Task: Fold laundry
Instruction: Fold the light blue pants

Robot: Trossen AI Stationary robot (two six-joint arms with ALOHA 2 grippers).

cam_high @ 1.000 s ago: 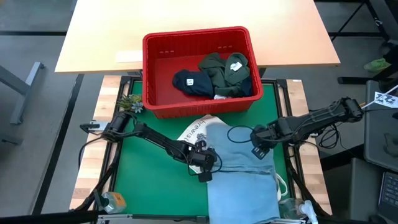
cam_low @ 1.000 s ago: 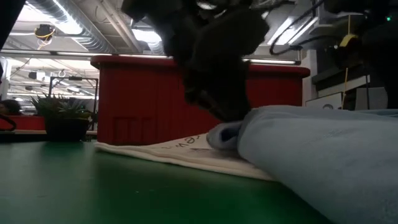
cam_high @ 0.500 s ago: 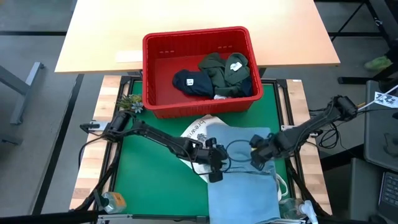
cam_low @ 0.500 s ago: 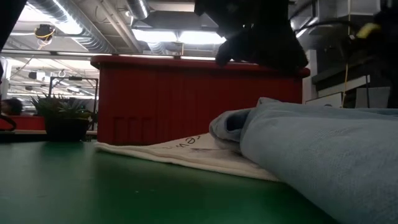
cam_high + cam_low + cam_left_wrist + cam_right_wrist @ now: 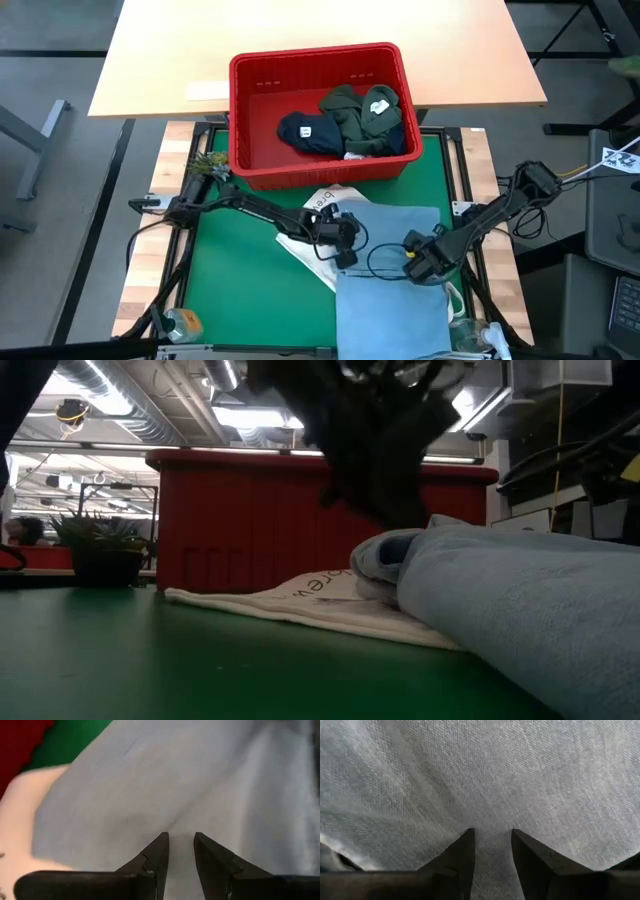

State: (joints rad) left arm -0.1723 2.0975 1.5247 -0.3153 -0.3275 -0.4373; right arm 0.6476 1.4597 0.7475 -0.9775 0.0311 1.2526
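Looking straight down on the bench (image 5: pixel 250 300), I saw the light blue denim garment (image 5: pixel 390 290) spread over the green mat's right half, its upper edge folded back, and running off the near edge. It lay partly on top of a white tote bag (image 5: pixel 318 205) with dark lettering, which sat just in front of the red basket (image 5: pixel 250 120). Inside that basket lay the rest of the laundry: a navy blue garment (image 5: pixel 308 133) and a dark olive green garment (image 5: pixel 350 118) bunched together toward the right side, with a bit of white cloth (image 5: pixel 355 156) under them.

My left gripper (image 5: pixel 340 252) was raised above the denim's left edge, where the fabric meets the tote. In the left wrist view its 2 fingers (image 5: pixel 155 860) stood a narrow gap apart with the blue cloth beyond their tips; I could not tell whether any fabric was pinched between them.

My right gripper (image 5: pixel 418 268) was low over the denim's right side. The right wrist view showed its 2 fingers (image 5: pixel 462 852) likewise slightly parted against the weave, and again I could not tell whether they had hold of it.

From the low view, the denim rose in a soft fold (image 5: pixel 400 550) in front of the basket wall, with a small potted plant (image 5: pixel 100 545) far to the side.
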